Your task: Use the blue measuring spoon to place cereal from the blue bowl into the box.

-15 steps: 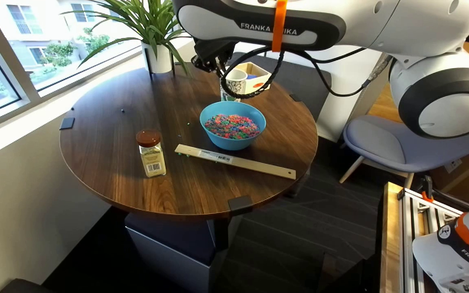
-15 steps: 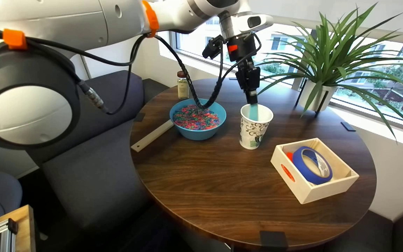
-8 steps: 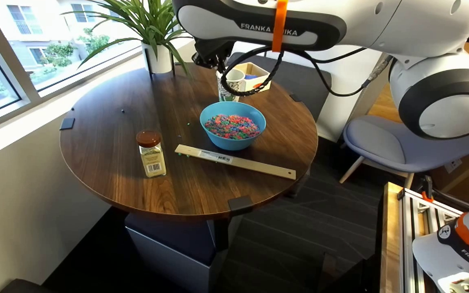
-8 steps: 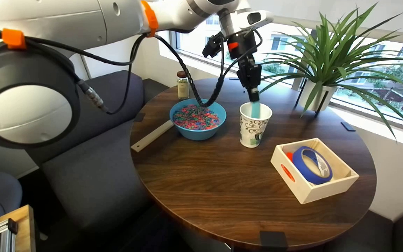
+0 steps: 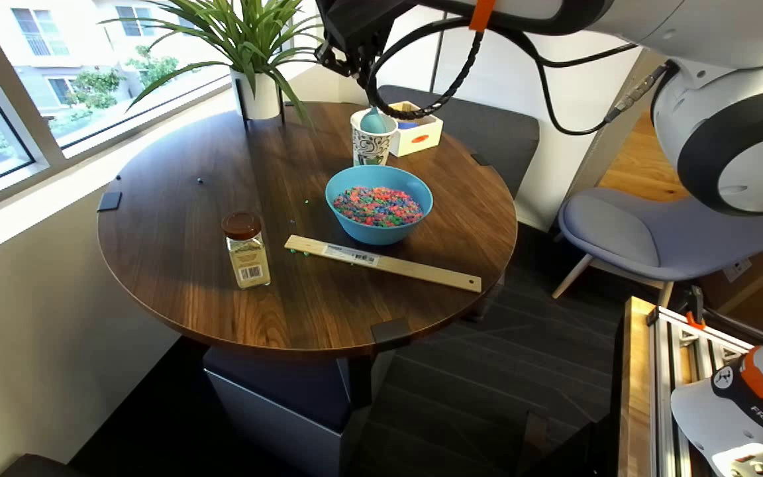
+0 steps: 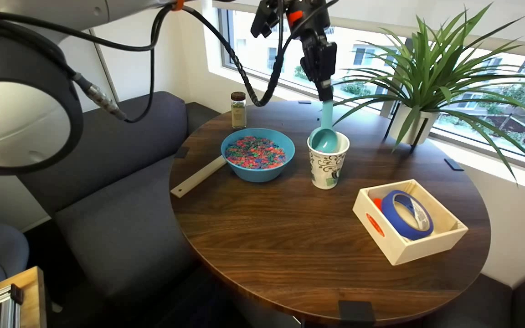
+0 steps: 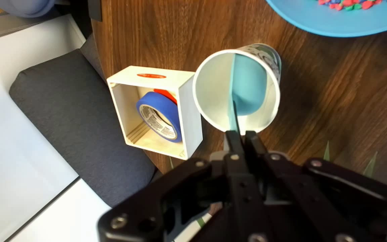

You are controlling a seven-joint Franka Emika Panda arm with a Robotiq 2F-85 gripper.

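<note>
Well, surface [image 6: 290,237]: spread out below the hand [image 6: 325,94], carrying source and target alike.
Blue bowl [image 6: 258,176]: lower than the hand, off to one side; to be scooped from, by the look of it.
Box [image 6: 392,243]: lower than the hand, on the side away from the bowl; holding a blue tape roll [image 6: 393,219], and seemingly yet to be filled.
Hand: pinched narrow on the handle of the blue measuring spoon [image 6: 325,136]; done with the grasping, apparently.
Paper cup [image 6: 325,171]: upright, right under the hand; next, probably, to be cleared without a knock.
Spoon: hanging from the hand, with the scoop lowest, at the cup's mouth; unclear whether touching; bare inside, as far as visible.
Cereal [image 6: 255,153]: heaped in the bowl, below and aside from the hand; not seen in the box; to be loaded, carried and tipped.
</note>
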